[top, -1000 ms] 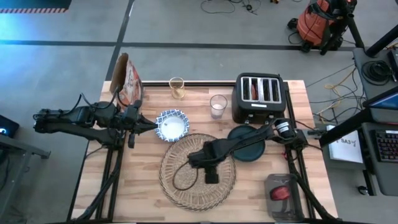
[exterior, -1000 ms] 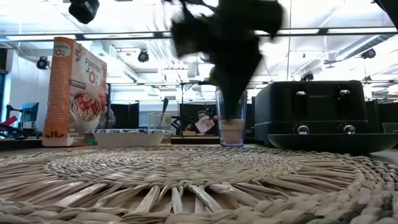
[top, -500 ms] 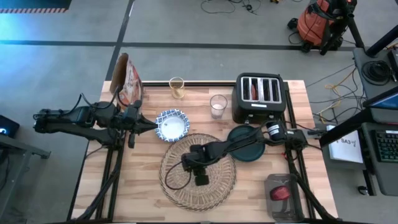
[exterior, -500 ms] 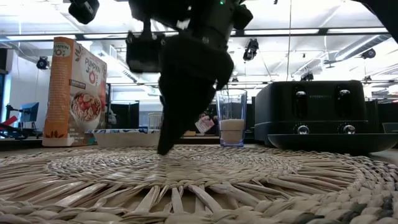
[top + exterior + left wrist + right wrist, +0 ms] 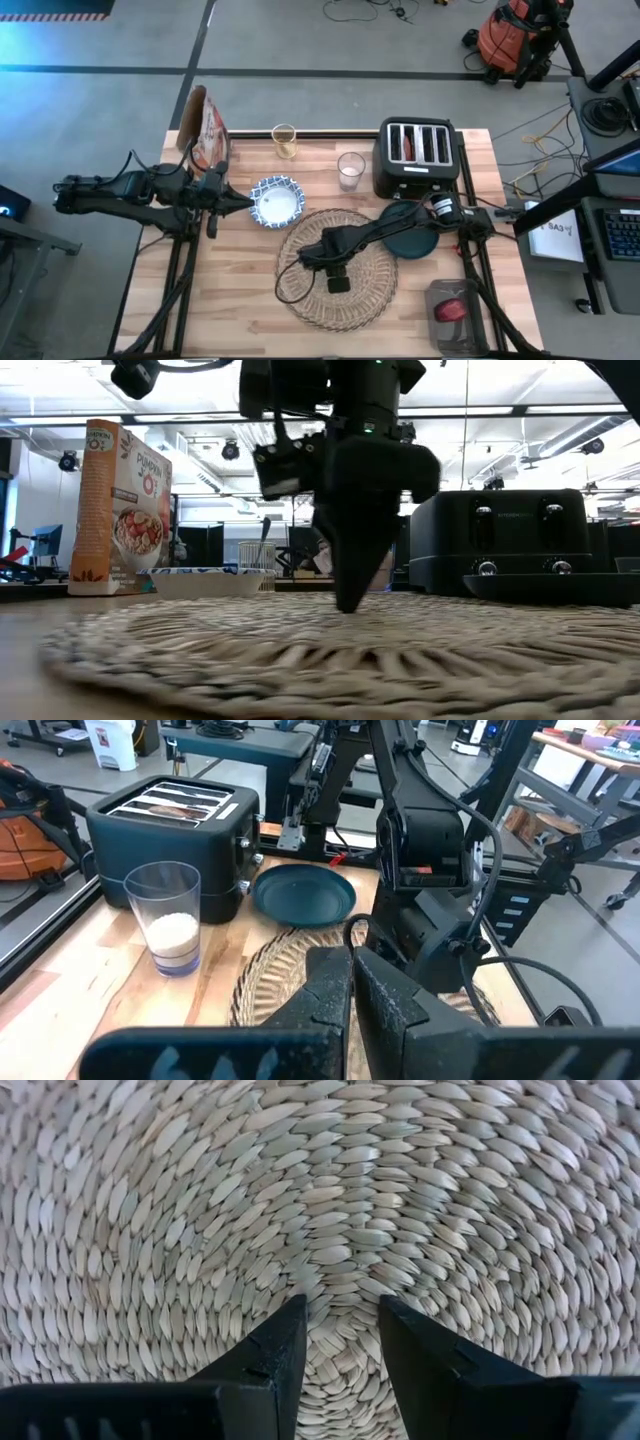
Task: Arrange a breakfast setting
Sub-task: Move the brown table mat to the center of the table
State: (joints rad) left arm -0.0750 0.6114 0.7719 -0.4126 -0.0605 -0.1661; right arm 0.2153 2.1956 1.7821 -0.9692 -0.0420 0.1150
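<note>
Placemat (image 5: 341, 270) lies mid-worktop, directly beneath the right gripper (image 5: 340, 1325), whose partly open jaws press tips down at its woven centre, pinching nothing visible. Left gripper (image 5: 243, 200), closed and empty, waits beside the bowl (image 5: 277, 201).

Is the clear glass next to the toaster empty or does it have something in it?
Partly filled: the clear glass stands upright beside the toaster with something white in its bottom.

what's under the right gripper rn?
The woven placemat, near its centre; the right gripper has its fingertips down on the weave, slightly parted. Wooden table lies under the mat. Whether the tips pinch any straw is hidden.
</note>
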